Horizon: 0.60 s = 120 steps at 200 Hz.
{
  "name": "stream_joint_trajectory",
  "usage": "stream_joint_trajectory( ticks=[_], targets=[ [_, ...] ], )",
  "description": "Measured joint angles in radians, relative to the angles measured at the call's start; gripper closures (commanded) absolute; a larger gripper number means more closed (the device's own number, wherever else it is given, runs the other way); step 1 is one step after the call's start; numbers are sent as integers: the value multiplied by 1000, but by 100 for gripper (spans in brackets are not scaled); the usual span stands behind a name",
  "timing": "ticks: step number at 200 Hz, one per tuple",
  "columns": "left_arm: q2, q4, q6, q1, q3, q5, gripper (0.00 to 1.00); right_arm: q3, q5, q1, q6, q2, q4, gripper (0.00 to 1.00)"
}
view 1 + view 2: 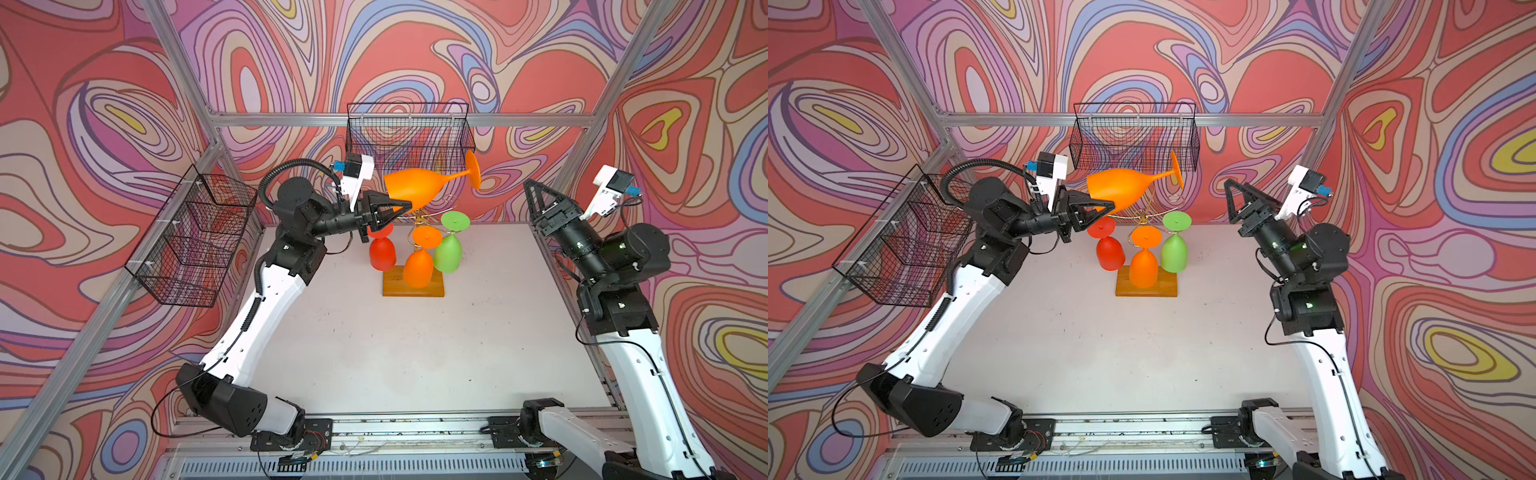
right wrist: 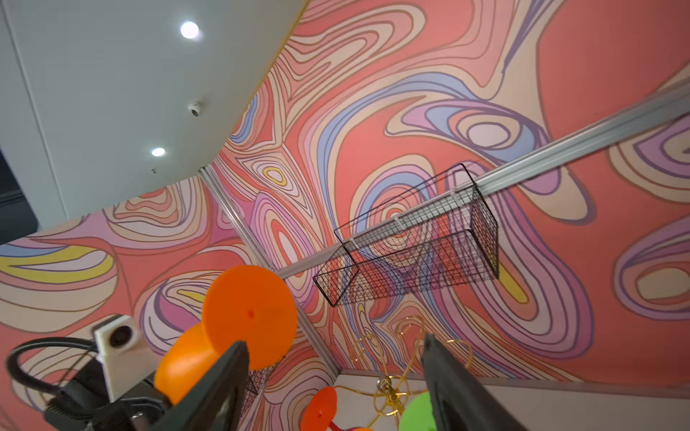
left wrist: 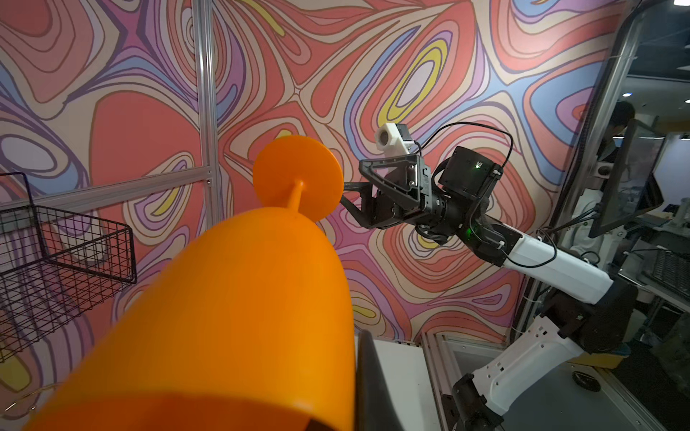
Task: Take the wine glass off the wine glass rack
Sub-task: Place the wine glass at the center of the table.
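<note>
The left gripper [image 1: 400,208] was clamped on the rim of a large orange plastic wine glass [image 1: 415,185], which lay on its side in the air, foot pointing right, above and clear of the thin gold wire wine glass rack on its honey-brown wooden base [image 1: 392,284]. A red glass [image 1: 382,255], a smaller orange glass [image 1: 417,268] and a green glass [image 1: 448,255] hung upside down from the rack. The right gripper [image 3: 351,182] stood spread and empty, raised well to the rack's right.
</note>
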Motion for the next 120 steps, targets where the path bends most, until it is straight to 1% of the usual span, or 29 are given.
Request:
stream_joint_trajectory(
  ticks=[5,22,42,56,75,88,120],
  targets=[
    [-5,-90,57,-10,34,-23,100,-5,6,0,-8,2,-17,23],
    [-10,-288,180,-47,127,-85,100,-25,40,0,-41,5,-92,23],
    [-4,-549,323,-129,253,-179,100,-31,87,0,-74,5,-167,24],
    [4,-680,396,-187,316,-238,100,-31,128,0,-94,1,-211,24],
    [14,-828,476,-261,365,-323,100,-31,179,0,-117,-5,-260,24],
    [24,-908,513,-296,374,-376,100,-31,198,0,-129,-6,-284,24],
    [70,-1029,558,-348,365,-474,100,-31,244,0,-150,-6,-340,25]
  ],
)
